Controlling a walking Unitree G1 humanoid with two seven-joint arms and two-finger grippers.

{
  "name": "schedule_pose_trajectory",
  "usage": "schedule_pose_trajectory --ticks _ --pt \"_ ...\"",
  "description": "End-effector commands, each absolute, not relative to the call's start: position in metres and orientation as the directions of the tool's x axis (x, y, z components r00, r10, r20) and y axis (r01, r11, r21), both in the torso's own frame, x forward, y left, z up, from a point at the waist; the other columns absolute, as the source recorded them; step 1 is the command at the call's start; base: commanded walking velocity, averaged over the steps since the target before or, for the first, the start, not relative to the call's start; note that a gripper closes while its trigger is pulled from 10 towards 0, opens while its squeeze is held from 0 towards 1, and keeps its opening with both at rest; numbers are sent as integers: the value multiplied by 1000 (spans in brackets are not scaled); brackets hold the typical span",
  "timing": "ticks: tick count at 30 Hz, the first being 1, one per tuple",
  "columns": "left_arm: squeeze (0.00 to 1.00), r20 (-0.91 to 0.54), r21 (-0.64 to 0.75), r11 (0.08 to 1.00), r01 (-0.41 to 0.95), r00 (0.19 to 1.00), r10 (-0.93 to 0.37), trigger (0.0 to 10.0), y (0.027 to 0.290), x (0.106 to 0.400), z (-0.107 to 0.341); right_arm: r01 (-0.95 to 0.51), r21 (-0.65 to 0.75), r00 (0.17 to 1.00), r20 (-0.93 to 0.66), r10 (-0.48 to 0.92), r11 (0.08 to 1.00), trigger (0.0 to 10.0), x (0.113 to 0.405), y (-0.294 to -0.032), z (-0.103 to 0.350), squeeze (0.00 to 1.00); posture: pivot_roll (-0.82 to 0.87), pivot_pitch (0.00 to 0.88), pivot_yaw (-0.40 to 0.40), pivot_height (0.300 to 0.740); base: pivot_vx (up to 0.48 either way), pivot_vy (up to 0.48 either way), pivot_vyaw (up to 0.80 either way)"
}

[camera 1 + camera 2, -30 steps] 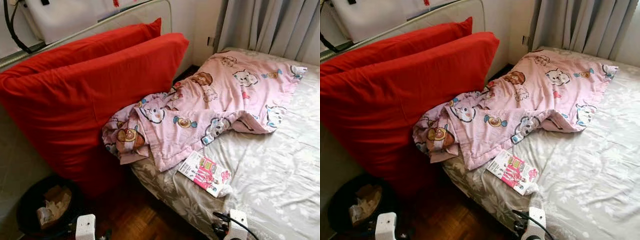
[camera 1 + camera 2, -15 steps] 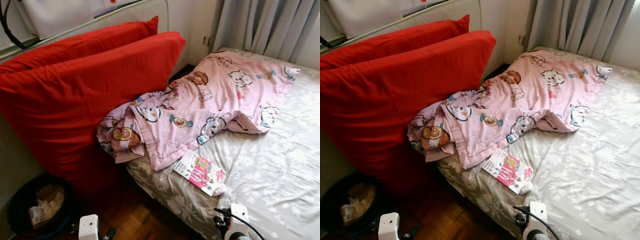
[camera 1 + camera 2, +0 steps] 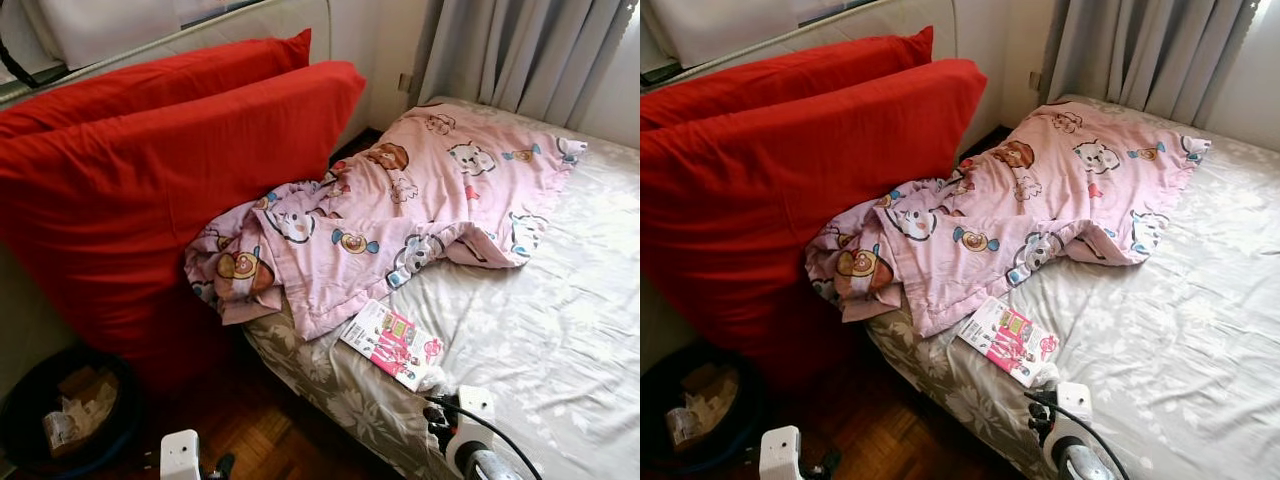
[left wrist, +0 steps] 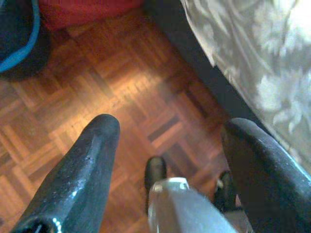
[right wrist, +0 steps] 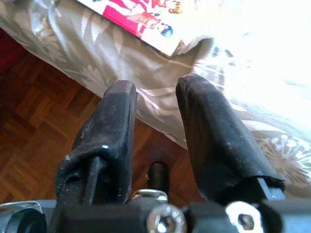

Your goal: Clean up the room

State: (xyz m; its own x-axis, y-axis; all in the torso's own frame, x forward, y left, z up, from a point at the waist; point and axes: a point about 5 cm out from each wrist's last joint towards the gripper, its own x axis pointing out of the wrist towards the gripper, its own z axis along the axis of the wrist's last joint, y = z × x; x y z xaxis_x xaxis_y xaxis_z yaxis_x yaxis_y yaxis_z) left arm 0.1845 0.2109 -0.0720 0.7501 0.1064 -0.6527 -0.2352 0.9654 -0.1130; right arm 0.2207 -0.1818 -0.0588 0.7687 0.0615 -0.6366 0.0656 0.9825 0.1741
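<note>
A rumpled pink cartoon-print blanket [image 3: 400,215] lies across the head of the bed and spills over its near corner. A white and pink printed packet [image 3: 392,343] lies flat on the grey floral sheet [image 3: 560,330] near the bed's edge. My right gripper [image 5: 158,85] is open and hangs low at that edge, a little short of the packet [image 5: 146,14], with nothing between its fingers. My left gripper [image 4: 170,126] is open over the parquet floor [image 4: 121,82] beside the bed, holding nothing.
Two big red cushions [image 3: 170,180] lean against the wall left of the bed. A black bin [image 3: 65,415] with crumpled paper stands on the floor at the lower left. Grey curtains [image 3: 520,50] hang behind the bed.
The whole picture has slid a little left and up, so the camera has moved. The blanket, packet and cushions lie as before. My right wrist shows slightly higher at the bottom edge.
</note>
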Motion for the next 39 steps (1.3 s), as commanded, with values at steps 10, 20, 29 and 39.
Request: schedule_pose_trajectory --ticks 10,20,29,39 --pt "0 -494 -75 983 -166 863 108 10000 217 211 -49 72 162 873 -488 16 984 10000 241 -188 -39 0 -74 92 6 740 0 0 0" --pt "0 -80 -23 996 -89 993 87 10000 206 234 6 -19 134 997 -77 30 991 10000 276 -175 25 0 -85 78 11 740 0 0 0" --pt "0 17 -11 996 -87 996 88 10000 203 234 32 -54 103 998 -24 57 993 10000 272 -169 37 0 -76 74 15 740 0 0 0" --pt "0 -10 -22 996 -90 996 90 10000 199 235 38 -55 88 996 -70 61 995 10000 266 -166 33 0 -77 49 27 690 0 0 0"
